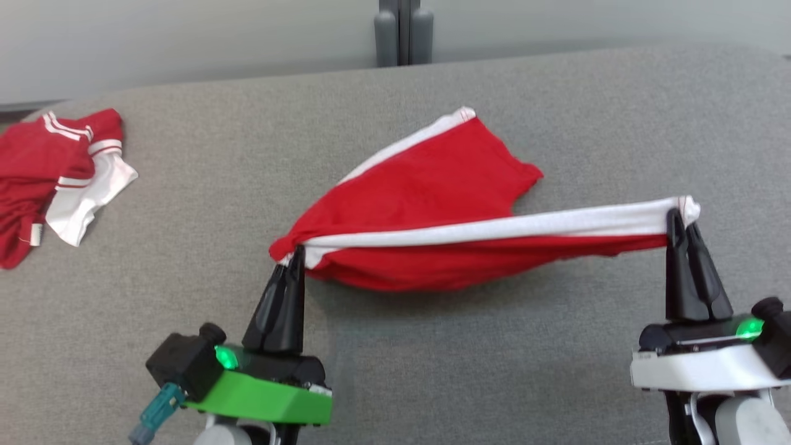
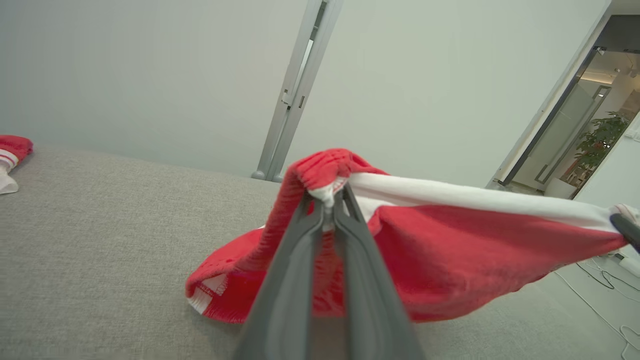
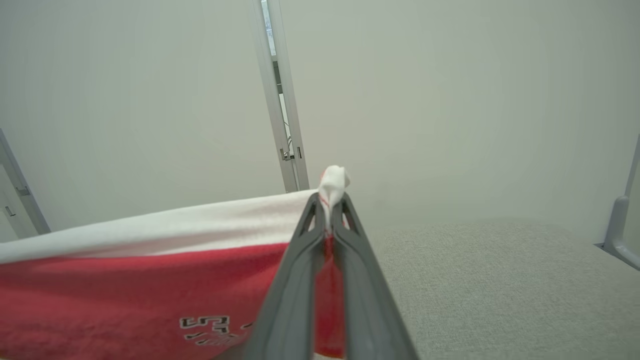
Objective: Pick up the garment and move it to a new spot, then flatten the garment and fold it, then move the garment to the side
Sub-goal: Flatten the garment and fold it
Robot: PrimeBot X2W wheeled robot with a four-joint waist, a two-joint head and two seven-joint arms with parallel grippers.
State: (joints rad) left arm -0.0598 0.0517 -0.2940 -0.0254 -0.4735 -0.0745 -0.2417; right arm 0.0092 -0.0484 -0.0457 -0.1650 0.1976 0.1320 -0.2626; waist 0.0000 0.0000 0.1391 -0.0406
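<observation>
Red garment (image 1: 432, 191) of soft knit fabric, edged with a broad white band, hangs stretched between the robot's two grippers above the wide grey cloth-covered table (image 1: 185, 259), a little right of the table's middle. The left gripper (image 1: 298, 252), two long dark fingers on a green wrist block, is clamped tight on a bunched corner at the near left end, with red cloth wrapped over its tips. The right gripper (image 1: 680, 216), on a white wrist block, is pinched closed on the other end of the white band, well out to the right, and a small tuft of white fabric pokes up past its fingertips. Between them the band runs taut in an almost straight line, rising slightly toward the right. Below it the red cloth sags in a shallow belly, and a loose flap of the red garment trails off toward the far side, where its white-edged tip appears to lie on the table. Seen from the right wrist, dark-outlined lettering (image 3: 210, 327) is printed on the red cloth, too cut off to read. Well apart, at the table's far left corner, a second red and white garment (image 1: 55, 179) lies crumpled. Beyond the far edge stands a pale wall with a grey post (image 1: 403, 31).
</observation>
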